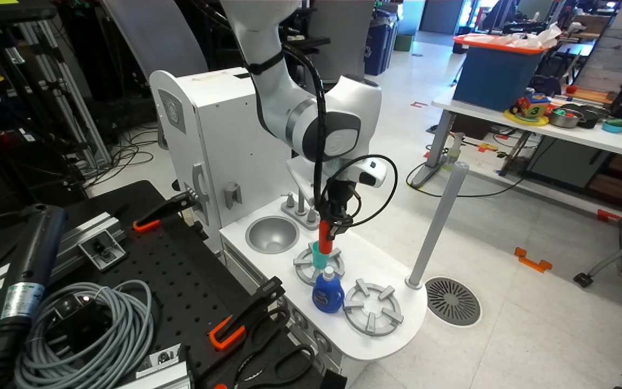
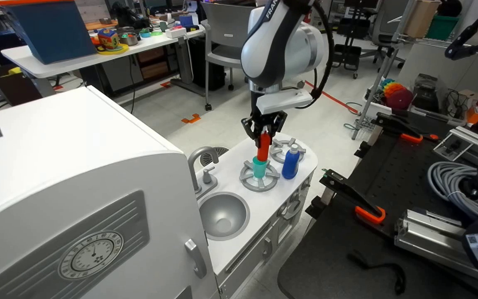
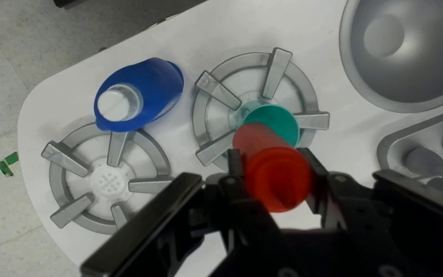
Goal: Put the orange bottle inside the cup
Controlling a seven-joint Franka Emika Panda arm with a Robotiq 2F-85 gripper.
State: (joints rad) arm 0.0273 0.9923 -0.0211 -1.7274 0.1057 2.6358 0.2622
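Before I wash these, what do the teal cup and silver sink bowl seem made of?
The teal cup looks like smooth plastic, perhaps translucent: its wall pales toward the base. The silver sink bowl has a soft, satin highlight: silvery plastic or metal, can't tell.

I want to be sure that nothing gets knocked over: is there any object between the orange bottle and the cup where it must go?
Nothing visible stands between them. The gripper holds the orange bottle with its lower end close to the cup. The blue bottle stands to one side, outside this short path.
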